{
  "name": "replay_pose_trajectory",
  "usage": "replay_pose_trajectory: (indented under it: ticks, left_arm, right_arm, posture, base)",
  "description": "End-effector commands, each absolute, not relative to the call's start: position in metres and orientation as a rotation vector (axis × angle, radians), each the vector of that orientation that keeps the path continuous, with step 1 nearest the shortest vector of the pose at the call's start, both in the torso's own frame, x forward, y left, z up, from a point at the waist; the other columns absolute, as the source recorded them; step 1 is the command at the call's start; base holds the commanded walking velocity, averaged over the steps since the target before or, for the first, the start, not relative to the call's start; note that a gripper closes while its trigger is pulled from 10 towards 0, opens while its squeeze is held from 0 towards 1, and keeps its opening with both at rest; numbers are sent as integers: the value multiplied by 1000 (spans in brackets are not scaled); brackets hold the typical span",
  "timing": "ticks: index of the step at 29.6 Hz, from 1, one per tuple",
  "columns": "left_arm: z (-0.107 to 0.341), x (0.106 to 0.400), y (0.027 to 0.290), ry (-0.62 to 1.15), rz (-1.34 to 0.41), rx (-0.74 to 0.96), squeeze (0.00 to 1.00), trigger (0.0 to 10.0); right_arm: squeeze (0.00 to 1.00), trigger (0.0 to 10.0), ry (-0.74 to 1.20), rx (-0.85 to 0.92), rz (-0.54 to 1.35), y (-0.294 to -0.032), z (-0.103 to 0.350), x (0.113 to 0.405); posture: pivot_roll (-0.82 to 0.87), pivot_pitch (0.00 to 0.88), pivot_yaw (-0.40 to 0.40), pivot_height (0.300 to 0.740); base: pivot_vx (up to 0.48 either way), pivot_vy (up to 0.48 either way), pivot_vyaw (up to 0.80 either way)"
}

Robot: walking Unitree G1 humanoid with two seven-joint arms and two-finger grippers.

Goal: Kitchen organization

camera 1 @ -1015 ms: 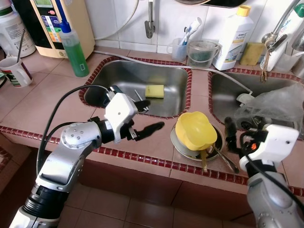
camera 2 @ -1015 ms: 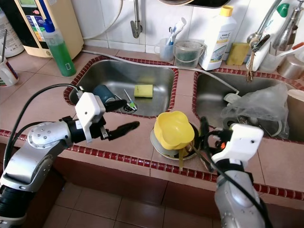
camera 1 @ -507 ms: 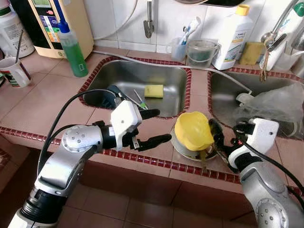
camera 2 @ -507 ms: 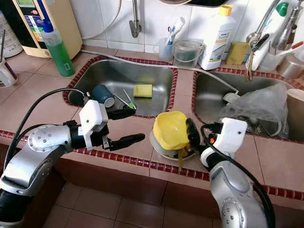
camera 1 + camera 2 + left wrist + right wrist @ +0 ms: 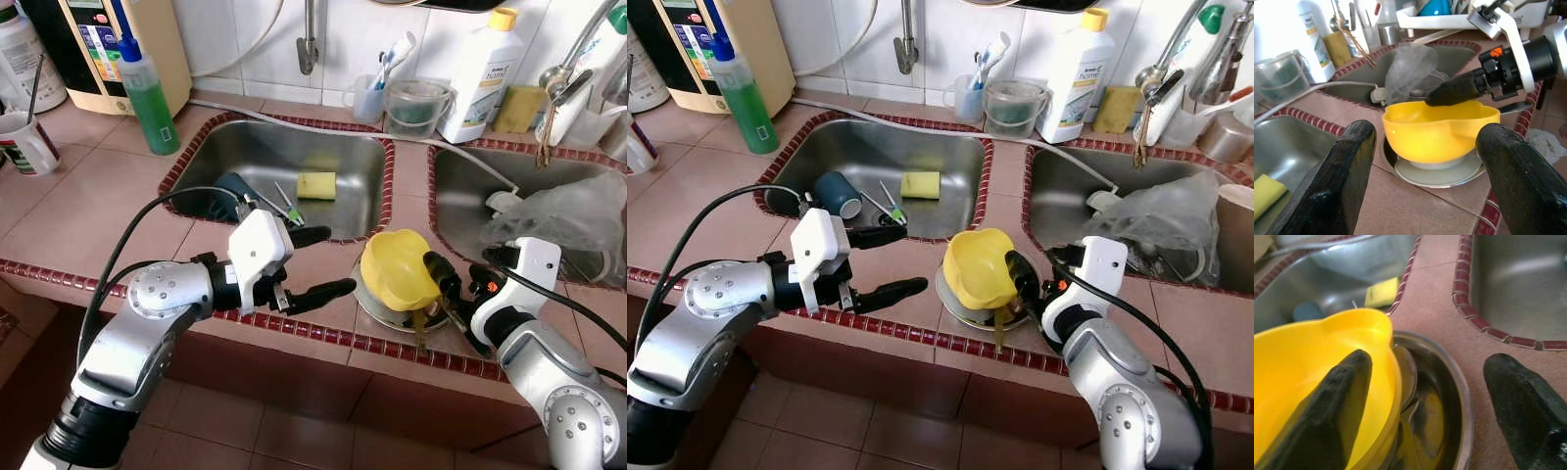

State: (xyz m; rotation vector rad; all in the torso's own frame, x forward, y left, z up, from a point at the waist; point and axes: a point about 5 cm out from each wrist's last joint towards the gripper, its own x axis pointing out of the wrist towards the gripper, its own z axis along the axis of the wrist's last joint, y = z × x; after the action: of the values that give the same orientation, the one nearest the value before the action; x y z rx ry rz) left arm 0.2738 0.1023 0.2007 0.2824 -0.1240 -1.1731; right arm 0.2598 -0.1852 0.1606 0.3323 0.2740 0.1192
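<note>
The right gripper (image 5: 1031, 294), spread, straddles the yellow bowl's (image 5: 982, 268) rim at 3 o'clock; the left gripper (image 5: 884, 262) waits spread. Next, probably pinch and lift.

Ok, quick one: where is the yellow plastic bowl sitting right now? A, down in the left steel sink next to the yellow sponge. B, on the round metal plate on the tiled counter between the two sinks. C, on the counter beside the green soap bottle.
B: the yellow plastic bowl rests on the round metal plate on the counter strip between the sinks, with one finger of the open right gripper inside its rim.
</note>
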Motion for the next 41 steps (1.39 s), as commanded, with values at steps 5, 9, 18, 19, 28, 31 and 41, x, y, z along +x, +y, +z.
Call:
replay_pose_trajectory:
  ticks: [5,9,18,19,28,31,41]
  left_arm:
    - [204,271,102,-138,-1169,284,0,10000]
    - [205,271,102,-141,-1167,285,0,10000]
    - [206,270,101,-144,-1172,291,0,10000]
    - [206,269,101,-143,-1172,291,0,10000]
    - [207,268,100,-147,-1175,291,0,10000]
    - [207,267,101,-148,-1174,292,0,10000]
    - [211,269,102,-153,-1172,289,0,10000]
  right_arm:
    - [0,0,300,316,176,-181,167,259]
    - [0,0,323,310,195,-179,167,259]
    - [0,0,355,318,222,-177,167,261]
    - [0,0,358,321,223,-177,167,261]
    - [0,0,385,448,224,-178,167,261]
    - [0,0,393,475,219,-178,167,260]
    - [0,0,443,509,188,-181,157,256]
  posture:
    - [51,95,-47,740]
    - [55,87,-53,740]
    - [59,81,-58,740]
    - [60,79,-61,740]
    - [64,82,-68,740]
    - [64,83,-67,740]
    - [66,89,-61,740]
  base:
    - [0,0,0]
    - [0,0,0]
    - [0,0,0]
    - [0,0,0]
    - [0,0,0]
    - [0,0,0]
    - [0,0,0]
